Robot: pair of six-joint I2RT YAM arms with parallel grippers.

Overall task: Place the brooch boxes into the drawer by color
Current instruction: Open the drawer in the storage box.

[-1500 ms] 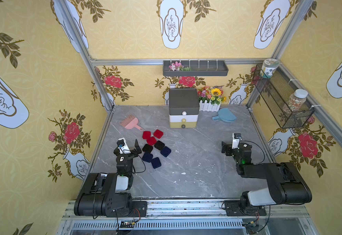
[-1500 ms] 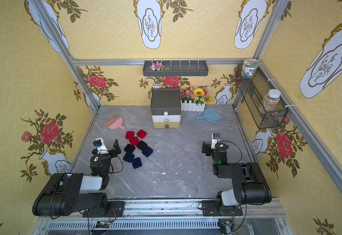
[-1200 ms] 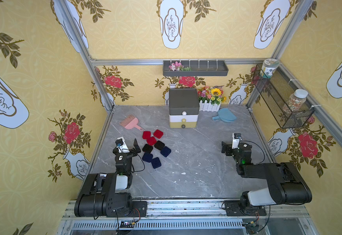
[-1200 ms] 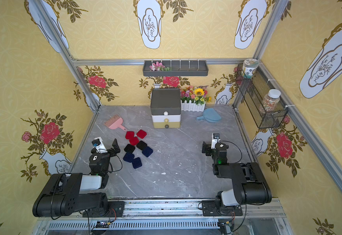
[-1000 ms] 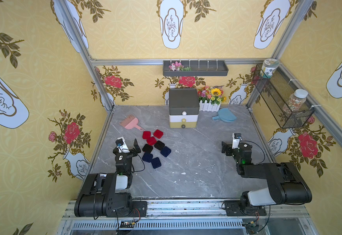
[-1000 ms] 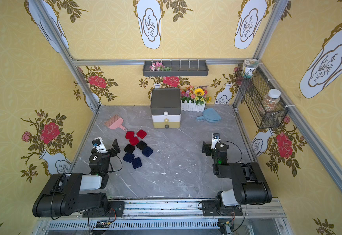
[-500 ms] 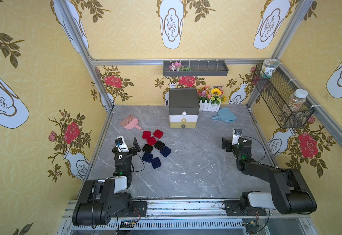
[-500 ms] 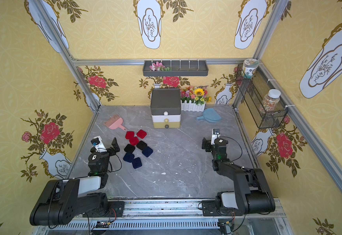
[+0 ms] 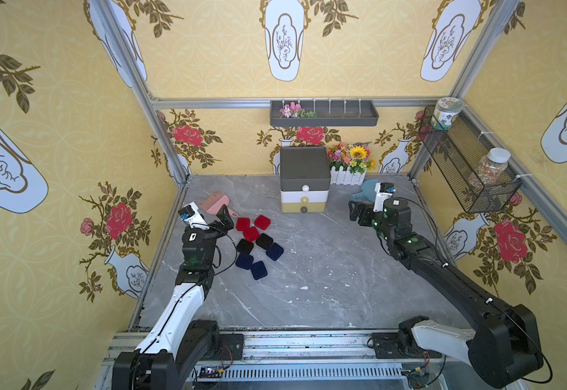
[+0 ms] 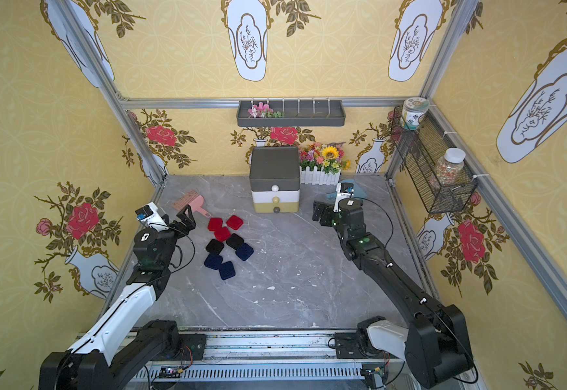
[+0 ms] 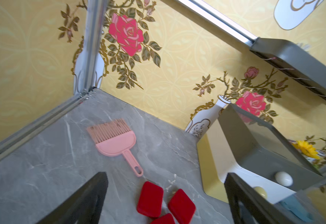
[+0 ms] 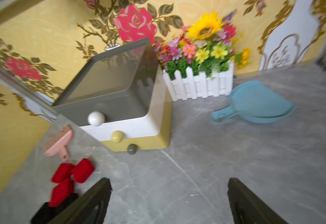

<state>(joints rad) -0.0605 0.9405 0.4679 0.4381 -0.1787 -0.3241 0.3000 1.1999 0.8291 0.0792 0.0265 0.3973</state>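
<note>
Both arms are out over the grey marble table point(image 9: 326, 270) and I've got nothing in either tool. My left gripper point(image 9: 225, 217) hangs with its jaws spread wide and empty, just beside the red end of the brooch boxes point(image 9: 256, 243). All eight boxes lie in a tight cluster on the left half of the table: three red toward the back, two black in the middle, three navy nearest me. My right gripper point(image 9: 356, 212) is also fully spread and holds nothing. It sits to the right of the drawer point(image 9: 304, 182), near it but apart. The drawer stands against the back wall, all three tiers pushed in, knobs facing me. A pink brush point(image 9: 215, 202) lies just behind the left gripper, and a blue dustpan point(image 9: 364, 189) lies behind the right.
</note>
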